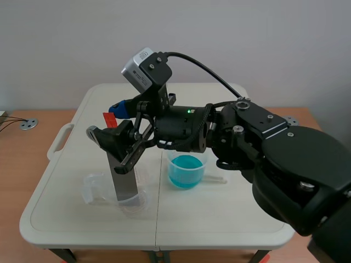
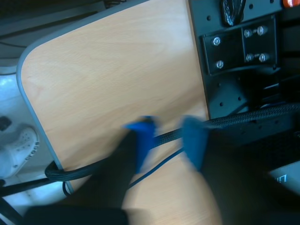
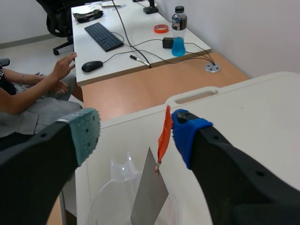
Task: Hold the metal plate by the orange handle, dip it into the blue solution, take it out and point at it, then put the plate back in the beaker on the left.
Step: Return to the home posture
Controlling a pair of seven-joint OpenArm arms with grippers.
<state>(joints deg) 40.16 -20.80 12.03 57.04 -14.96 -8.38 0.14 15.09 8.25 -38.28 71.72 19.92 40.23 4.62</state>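
The metal plate stands upright in the clear beaker on the left of the white table. Its orange handle sticks up at the top. My right gripper is open around that handle; the blue-padded finger touches it and the grey-green pad stands well apart. The beaker of blue solution sits right of the plate, under the right arm. My left gripper is off the table, open and holding nothing, over a wooden surface.
The right arm stretches across the table from the right above the blue beaker. Beyond the table's far left edge a person sits by a desk with a keyboard, a mouse and a bottle. Cables lie under the left gripper.
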